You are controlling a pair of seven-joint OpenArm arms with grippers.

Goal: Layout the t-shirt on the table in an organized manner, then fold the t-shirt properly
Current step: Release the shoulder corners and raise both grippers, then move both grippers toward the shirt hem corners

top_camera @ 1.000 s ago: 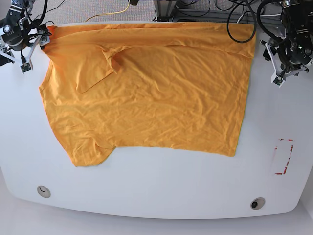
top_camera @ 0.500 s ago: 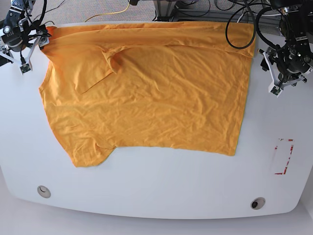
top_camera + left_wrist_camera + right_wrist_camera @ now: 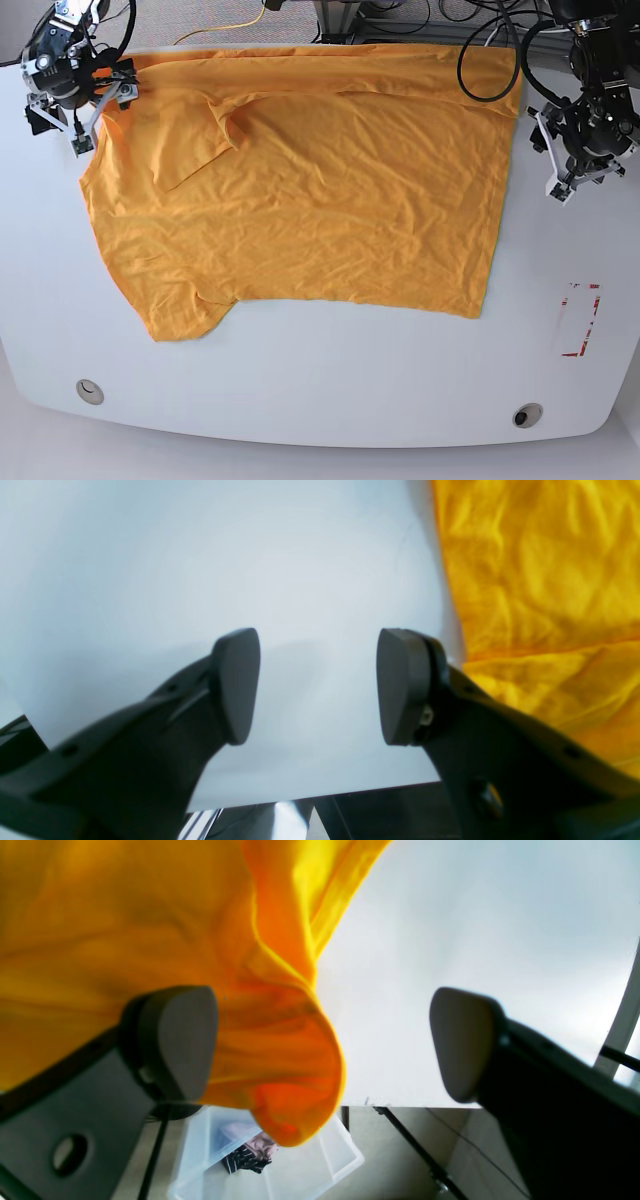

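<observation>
In the base view the right claw (image 3: 88, 118) sits at the far-left corner of the counter (image 3: 330, 370), over the corner of the t-shirt (image 3: 300, 190). Its own camera shows the jaws set wide, gripping nothing: a loose fold of the orange cloth (image 3: 280, 1050) hangs between them, nearer one finger (image 3: 175, 1040), and droops past the counter's edge. Whether cloth touches that finger is hard to tell. Below the edge a clear plastic bin (image 3: 270, 1160) with dark striped fabric inside is partly hidden by the cloth.

The t-shirt lies spread over the middle of the counter, wrinkled, with one sleeve folded inward near its upper left; its far hem runs along the counter's back edge. No script is visible on it.

To the right, the left claw (image 3: 562, 160) hovers just beside the shirt's right edge. Its wrist view shows the jaws moderately apart over bare white counter (image 3: 200, 580), empty, with the shirt (image 3: 540, 605) off to one side. A red-marked rectangle (image 3: 580, 320) lies nearer the front right.
</observation>
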